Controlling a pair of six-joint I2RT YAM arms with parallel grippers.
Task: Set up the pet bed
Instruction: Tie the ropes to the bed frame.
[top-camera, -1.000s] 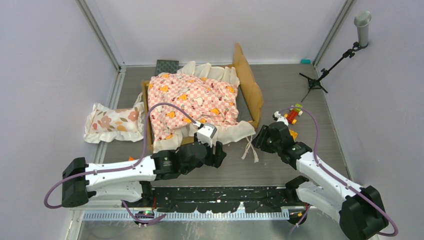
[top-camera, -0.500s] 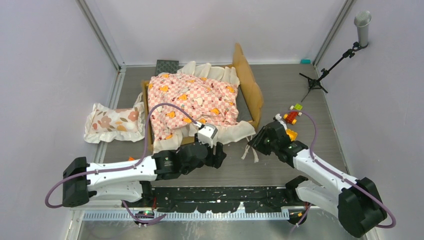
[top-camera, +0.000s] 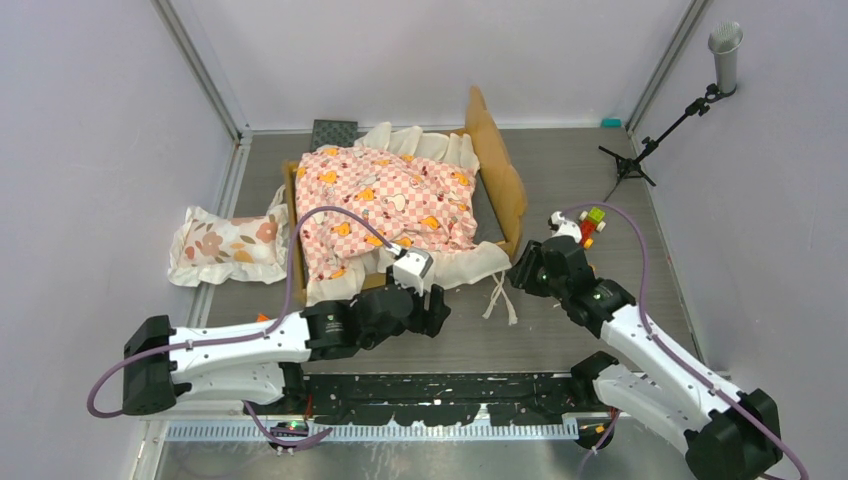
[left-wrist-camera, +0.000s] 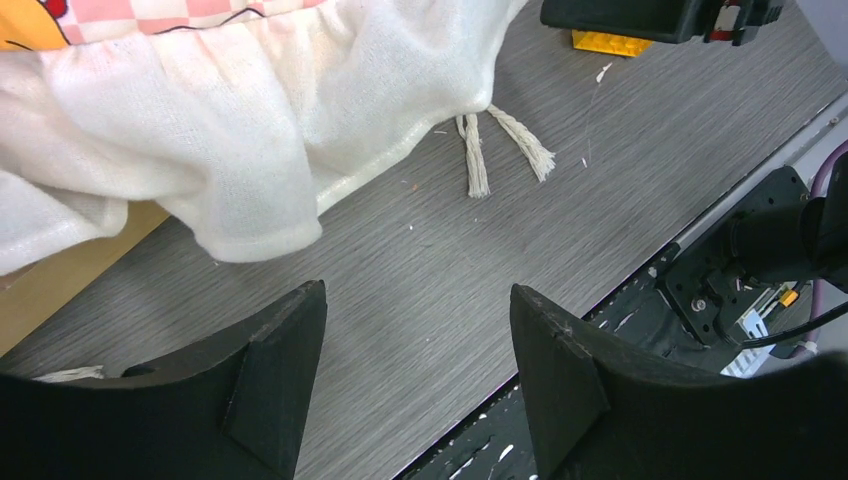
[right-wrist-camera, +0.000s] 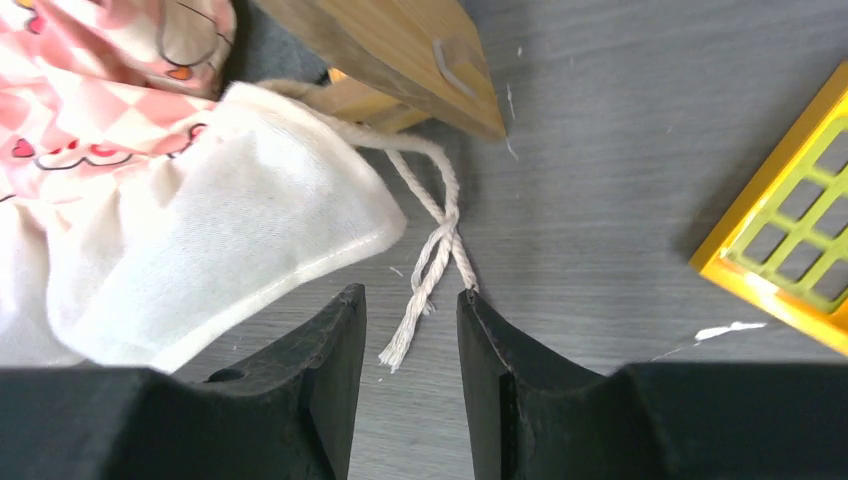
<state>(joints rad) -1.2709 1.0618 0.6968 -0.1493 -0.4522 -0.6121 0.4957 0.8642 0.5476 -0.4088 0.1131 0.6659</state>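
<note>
- L arm: stretched low across the table front, forearm angled right; left gripper (left-wrist-camera: 415, 300) sits just short of the near corner of the pet bed (top-camera: 497, 160), jaws wide apart, nothing held.
- R arm: elbow bent, reaching in from the right. The right gripper (right-wrist-camera: 410, 300) points down by the bed's near-right corner with jaws only narrowly parted and nothing clamped. The frayed cord (right-wrist-camera: 440, 240) ends lie on the table at the gap.
- Pet bed: mid-table, wavy headboard on its right side.
- Pink-checkered sheet (top-camera: 385, 200) covers the bed, its white ruffle (left-wrist-camera: 250, 130) spilling over the near edge.
- Floral pillow (top-camera: 225, 245) lies on the table just left of the bed.
- Yellow grid piece (right-wrist-camera: 790, 250) is beside the R gripper, toy blocks (top-camera: 590, 225) behind it; mic stand (top-camera: 660, 130) far right.
</note>
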